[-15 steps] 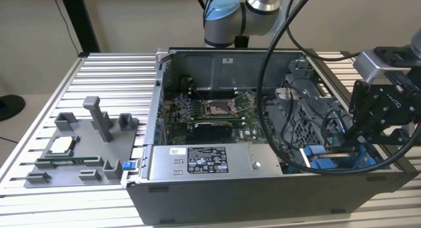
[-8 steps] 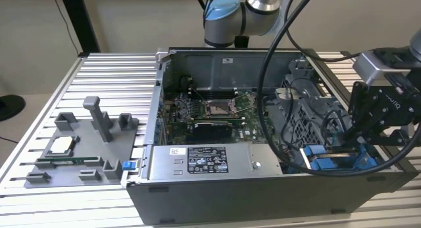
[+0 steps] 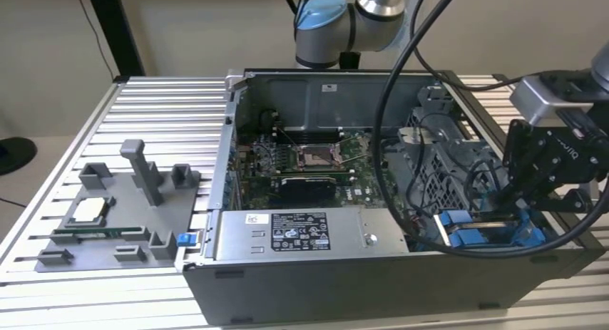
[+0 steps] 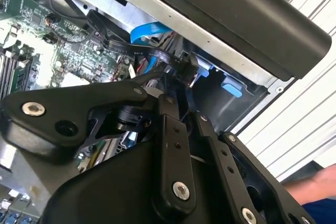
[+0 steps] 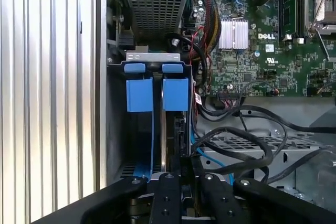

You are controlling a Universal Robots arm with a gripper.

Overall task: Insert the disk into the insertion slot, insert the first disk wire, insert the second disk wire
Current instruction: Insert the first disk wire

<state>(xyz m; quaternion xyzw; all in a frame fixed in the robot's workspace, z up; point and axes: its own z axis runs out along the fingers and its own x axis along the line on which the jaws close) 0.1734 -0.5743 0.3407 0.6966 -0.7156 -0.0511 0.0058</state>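
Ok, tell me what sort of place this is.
Probably a robotics lab bench for computer assembly trials: an open computer case sits on a slatted aluminium table, a robot arm rises behind it, and a grey parts fixture lies at the exterior view's left.

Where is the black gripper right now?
The black gripper hangs at the exterior view's right, over the grey metal drive bay with blue rails, beside the grey power-supply box.

Black cables (image 5: 273, 119) are looping over the perforated cage (image 5: 310, 142) and crowding one side of the insertion slot (image 5: 139, 95), while the case wall (image 5: 102, 129) is hemming in the other. The gripper (image 4: 176, 85) is occupying the narrow channel between them. Outside the case, the slatted table (image 3: 162, 109) is offering wide room around a grey fixture (image 3: 124, 216)
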